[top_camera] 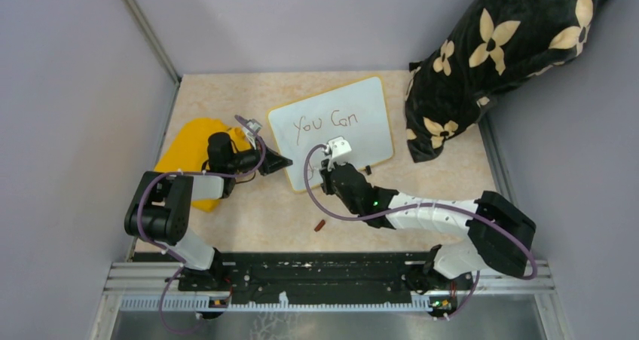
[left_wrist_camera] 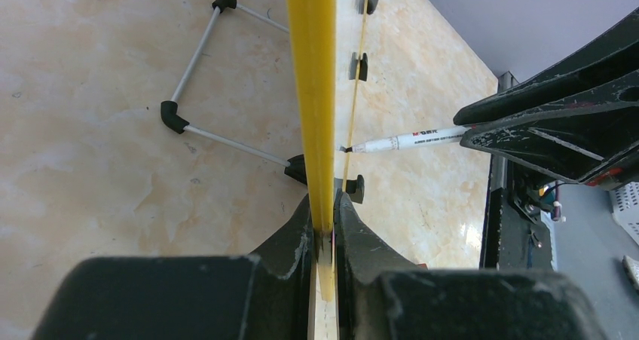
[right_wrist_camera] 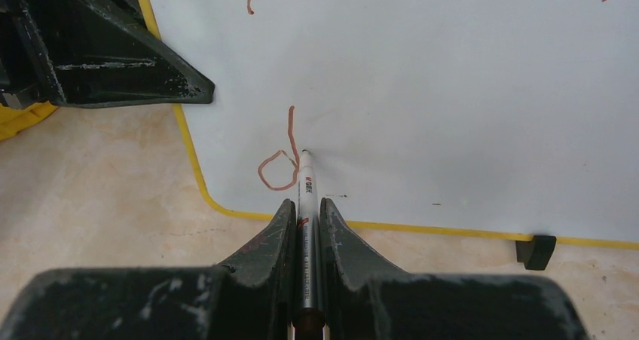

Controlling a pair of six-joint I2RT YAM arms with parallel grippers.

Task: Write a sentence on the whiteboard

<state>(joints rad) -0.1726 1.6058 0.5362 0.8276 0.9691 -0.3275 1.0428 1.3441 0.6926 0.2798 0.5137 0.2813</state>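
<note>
The whiteboard (top_camera: pixel 354 110) lies tilted on the table, white with a yellow rim. The sentence (top_camera: pixel 328 121) on it reads "You Can" in reddish-brown. Below that line a single "d" (right_wrist_camera: pixel 280 163) shows in the right wrist view. My right gripper (right_wrist_camera: pixel 306 208) is shut on a white marker (right_wrist_camera: pixel 307 193), whose tip touches the board just right of the "d". In the top view this gripper (top_camera: pixel 329 164) is over the board's near left part. My left gripper (left_wrist_camera: pixel 322 208) is shut on the board's yellow rim (left_wrist_camera: pixel 310 91), at its left edge (top_camera: pixel 285 163).
A yellow cloth (top_camera: pixel 188 148) lies left of the board, under the left arm. A black pillow with cream flowers (top_camera: pixel 497 61) fills the back right. A small brown cap (top_camera: pixel 320 225) lies on the table in front. The board's wire stand (left_wrist_camera: pixel 203 76) and black feet (left_wrist_camera: pixel 359 67) stick out.
</note>
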